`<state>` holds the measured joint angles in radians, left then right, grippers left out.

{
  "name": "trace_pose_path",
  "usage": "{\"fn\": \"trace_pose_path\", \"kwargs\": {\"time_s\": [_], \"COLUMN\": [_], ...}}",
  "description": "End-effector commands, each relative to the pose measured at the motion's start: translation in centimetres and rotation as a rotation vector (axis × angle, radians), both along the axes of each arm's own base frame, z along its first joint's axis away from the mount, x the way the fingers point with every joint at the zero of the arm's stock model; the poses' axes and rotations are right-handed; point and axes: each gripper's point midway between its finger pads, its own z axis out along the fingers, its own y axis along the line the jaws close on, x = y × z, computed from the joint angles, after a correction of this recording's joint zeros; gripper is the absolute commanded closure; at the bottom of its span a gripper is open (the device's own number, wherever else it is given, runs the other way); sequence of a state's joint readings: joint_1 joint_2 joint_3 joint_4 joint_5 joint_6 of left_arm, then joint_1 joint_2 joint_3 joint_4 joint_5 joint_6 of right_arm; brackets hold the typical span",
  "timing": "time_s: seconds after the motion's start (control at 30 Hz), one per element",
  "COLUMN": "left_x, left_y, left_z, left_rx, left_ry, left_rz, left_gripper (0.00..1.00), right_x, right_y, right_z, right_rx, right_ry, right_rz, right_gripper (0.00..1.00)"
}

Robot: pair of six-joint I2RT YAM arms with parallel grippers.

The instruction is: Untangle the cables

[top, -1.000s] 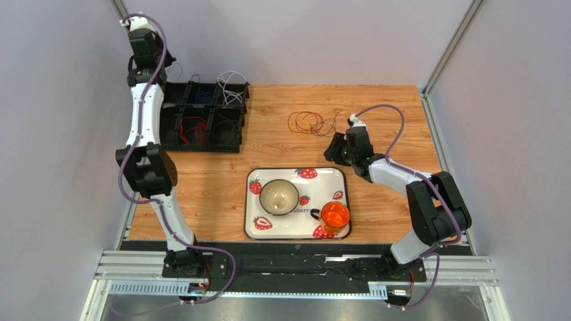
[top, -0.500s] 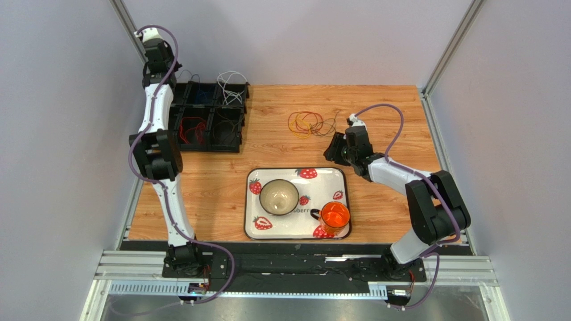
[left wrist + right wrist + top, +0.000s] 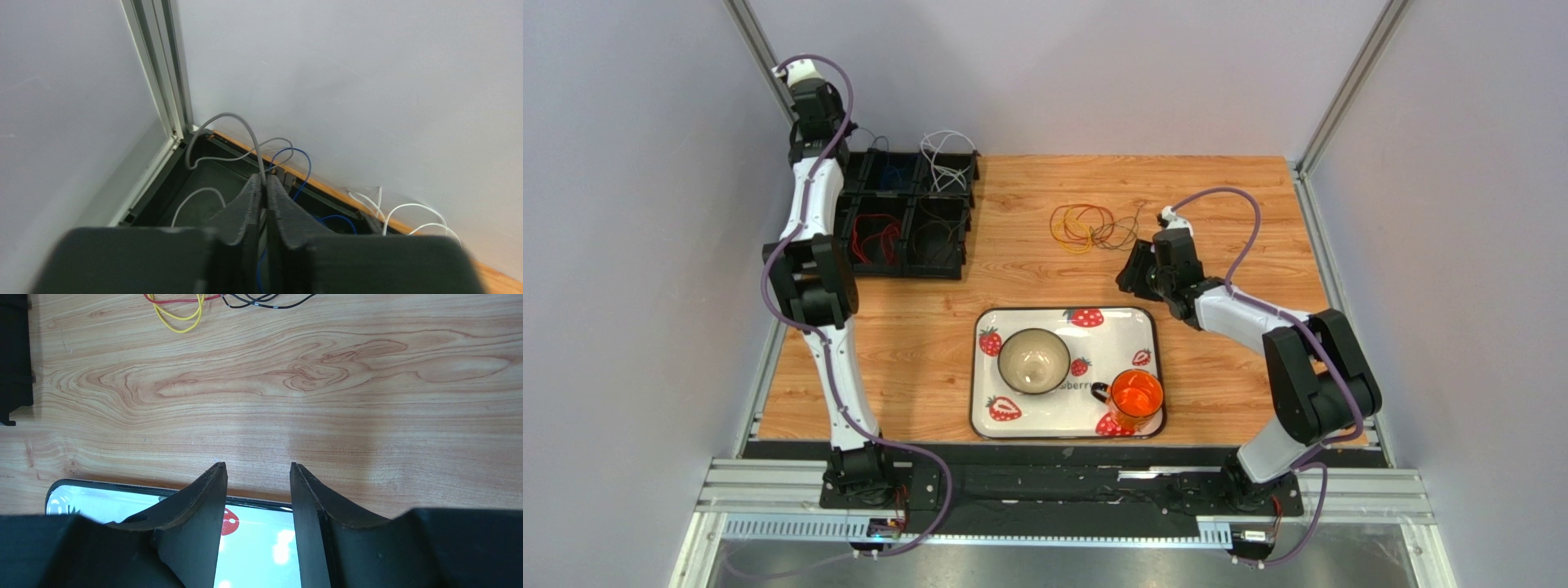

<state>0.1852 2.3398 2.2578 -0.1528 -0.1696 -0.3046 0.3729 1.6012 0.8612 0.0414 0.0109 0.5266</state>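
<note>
One thin grey looped cable (image 3: 227,114) pinched in left end effector (image 3: 266,179); right end effector (image 3: 256,468) spread, empty

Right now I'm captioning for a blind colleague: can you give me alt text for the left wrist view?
The left gripper pinches a grey cable above a black bin in the enclosure's corner. A blue cable and white cables loop up from the bin beyond.

Surface (image 3: 368,386) was wood-grain, smooth, with a low sheen. Left claw (image 3: 265,184) and right claw (image 3: 256,471) were matt black plastic, faintly ridged. Cables (image 3: 1087,226) had smooth plastic sheathing. Bin (image 3: 940,265) was matt black plastic. Tray (image 3: 1118,333) was glossy white and caught the light. Cup (image 3: 1135,397) was translucent orange, shiny. Frame post (image 3: 161,67) was brushed metal. Wall (image 3: 368,79) was matt grey.
</note>
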Motion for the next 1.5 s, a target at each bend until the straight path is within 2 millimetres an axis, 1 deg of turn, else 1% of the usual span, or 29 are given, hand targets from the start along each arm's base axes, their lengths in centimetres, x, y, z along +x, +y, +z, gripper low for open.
{"fn": "trace_pose_path", "kwargs": {"time_s": [0.0,0.1,0.2,0.3,0.4,0.43,0.5,0.53,0.6,0.63,0.67,0.73,0.77,0.8,0.87,0.9,0.93,0.97,1.03,1.07,1.13,1.17,1.23,1.27,1.3,1.33,1.37,1.43,1.47], "left_x": [0.3,0.1,-0.2,-0.6,-1.1,-1.5,-1.8,-2.2,-2.7,-3.1,-3.3,-3.6,-3.6,-3.5,-3.6,-3.7,-3.7,-3.9,-4.2,-4.5,-4.7,-5.1,-5.3,-5.7,-5.5,-5.5,-5.5,-5.3,-5.1], "left_y": [0.8,1.2,1.2,1.2,0.6,0.2,-0.8,-1.5,-2.8,-3.6,-4.2,-7.0,-8.3,-11.1,-13.9,-17.2,-18.4,-21.1,-23.6,-26.0,-28.6,-30.8,-33.1,-35.0,-35.9,-36.6,-37.8,-38.7,-39.2], "left_z": [2.8,2.2,2.4,3.1,4.6,5.9,6.0,7.2,6.6,7.5,6.7,7.4,7.0,6.9,6.9,6.8,6.6,6.5,5.8,5.5,4.2,3.6,1.4,0.7,-1.1,-1.6,-3.4,-4.7,-6.5], "left_rx": [0.010,-0.009,-0.023,-0.030,-0.053,-0.079,-0.117,-0.151,-0.191,-0.223,-0.244,-0.286,-0.294,-0.296,-0.268,-0.254,-0.229,-0.218,-0.198,-0.195,-0.172,-0.163,-0.142,-0.136,-0.126,-0.125,-0.129,-0.143,-0.151], "left_ry": [-0.076,-0.063,-0.061,-0.067,-0.093,-0.119,-0.122,-0.144,-0.123,-0.138,-0.122,-0.130,-0.116,-0.100,-0.070,-0.056,-0.044,-0.038,-0.017,-0.007,0.022,0.037,0.082,0.096,0.126,0.133,0.162,0.178,0.206], "left_rz": [0.013,0.033,0.052,0.058,0.045,0.032,0.007,-0.010,-0.022,-0.029,-0.034,-0.084,-0.112,-0.161,-0.211,-0.263,-0.284,-0.327,-0.369,-0.409,-0.469,-0.511,-0.567,-0.609,-0.629,-0.638,-0.667,-0.690,-0.704], "left_gripper": [0.61,0.38,0.32,0.31,0.31,0.32,0.31,0.32,0.32,0.32,0.32,0.32,0.32,0.32,0.32,0.32,0.32,0.32,0.33,0.33,0.34,0.34,0.35,0.35,0.36,0.37,0.38,0.42,0.43], "right_x": [1.1,1.2,1.2,1.2,1.3,1.2,1.2,1.3,1.2,1.2,1.2,1.1,1.0,0.8,0.7,0.7,0.7,0.8,0.9,0.9,0.9,1.0,1.1,1.0,1.1,1.1,1.2,1.3,1.4], "right_y": [0.4,0.4,0.4,0.4,0.5,0.4,0.5,0.5,0.4,0.3,0.4,0.2,0.2,0.2,0.2,0.1,0.1,0.1,0.1,0.0,0.0,-0.1,-0.2,-0.1,-0.1,-0.1,-0.1,-0.1,0.0], "right_z": [1.2,1.3,1.3,1.3,1.4,1.3,1.3,1.5,1.5,1.5,1.7,1.8,2.1,2.1,2.3,2.4,2.3,2.4,2.2,2.0,2.0,2.0,2.1,1.9,1.7,1.7,1.5,1.4,1.4], "right_rx": [-0.007,-0.007,-0.009,-0.009,-0.009,-0.011,-0.010,-0.009,-0.010,-0.010,-0.007,-0.006,-0.003,0.000,0.003,0.005,0.003,0.002,-0.003,-0.007,-0.011,-0.009,-0.010,-0.013,-0.017,-0.018,-0.024,-0.027,-0.028], "right_ry": [-0.038,-0.041,-0.040,-0.042,-0.044,-0.043,-0.047,-0.052,-0.056,-0.056,-0.063,-0.071,-0.082,-0.089,-0.100,-0.104,-0.103,-0.102,-0.091,-0.084,-0.081,-0.080,-0.082,-0.076,-0.071,-0.067,-0.058,-0.051,-0.049], "right_rz": [-0.008,-0.008,-0.007,-0.008,-0.008,-0.007,-0.006,-0.006,-0.008,-0.010,-0.012,-0.014,-0.010,-0.008,-0.007,-0.011,-0.012,-0.013,-0.015,-0.019,-0.019,-0.023,-0.029,-0.027,-0.027,-0.026,-0.026,-0.026,-0.026], "right_gripper": [0.55,0.55,0.55,0.55,0.55,0.55,0.55,0.55,0.55,0.55,0.55,0.56,0.56,0.56,0.56,0.55,0.54,0.54,0.54,0.53,0.53,0.53,0.53,0.53,0.53,0.53,0.53,0.54,0.54]}}
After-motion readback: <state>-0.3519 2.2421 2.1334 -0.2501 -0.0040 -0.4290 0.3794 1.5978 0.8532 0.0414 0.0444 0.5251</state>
